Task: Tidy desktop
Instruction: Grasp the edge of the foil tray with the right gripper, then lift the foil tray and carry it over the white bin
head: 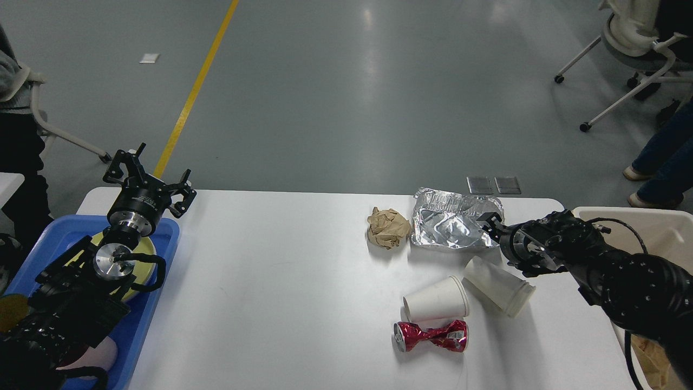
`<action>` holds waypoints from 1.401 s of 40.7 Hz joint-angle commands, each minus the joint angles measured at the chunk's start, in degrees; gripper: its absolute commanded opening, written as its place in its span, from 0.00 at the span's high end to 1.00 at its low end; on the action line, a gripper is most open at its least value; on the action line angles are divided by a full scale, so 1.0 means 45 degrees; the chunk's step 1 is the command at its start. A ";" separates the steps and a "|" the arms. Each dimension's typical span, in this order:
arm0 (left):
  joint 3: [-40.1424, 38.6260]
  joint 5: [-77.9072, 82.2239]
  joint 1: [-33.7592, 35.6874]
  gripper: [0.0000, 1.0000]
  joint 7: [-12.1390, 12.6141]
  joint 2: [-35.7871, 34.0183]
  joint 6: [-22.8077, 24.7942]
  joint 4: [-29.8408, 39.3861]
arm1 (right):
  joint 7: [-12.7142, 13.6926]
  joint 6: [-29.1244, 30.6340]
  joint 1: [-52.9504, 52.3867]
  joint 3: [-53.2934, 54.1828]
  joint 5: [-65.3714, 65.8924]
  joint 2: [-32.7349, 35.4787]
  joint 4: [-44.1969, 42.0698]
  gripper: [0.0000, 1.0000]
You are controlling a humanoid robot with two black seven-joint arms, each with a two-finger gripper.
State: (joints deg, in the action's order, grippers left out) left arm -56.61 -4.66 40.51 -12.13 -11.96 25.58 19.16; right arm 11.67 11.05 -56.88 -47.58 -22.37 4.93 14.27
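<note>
White desk point(281, 281) spreads under both arms. Right fingers point(490, 223) low at foil tray point(452, 225) edge, seen end-on; spread and grip unclear. Paper cup point(498, 286) just below them, second cup point(436, 299) and crushed can point(430, 336) further down-left. Paper wad point(387, 227) left of the foil. Left fingers point(149, 176) spread, holding nothing, above blue tray point(162, 227).

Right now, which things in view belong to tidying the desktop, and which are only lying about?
Belong to the job:
- desktop
- crumpled brown paper
- foil tray
- two paper cups
- crushed red can
- beige bin
- blue tray

Just lying about:
- office chair
- yellow floor line
- floor plates
</note>
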 commanded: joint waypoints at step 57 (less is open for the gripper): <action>0.0001 0.0000 0.0002 0.02 0.0000 0.0001 0.0000 0.0000 | 0.0356 0.7271 -0.7064 0.3033 0.2057 0.4217 0.1242 1.00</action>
State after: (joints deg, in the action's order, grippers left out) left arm -56.60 -4.65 40.53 -12.13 -11.94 25.58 19.16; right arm 13.40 39.60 -83.58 -33.89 -17.41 24.62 18.51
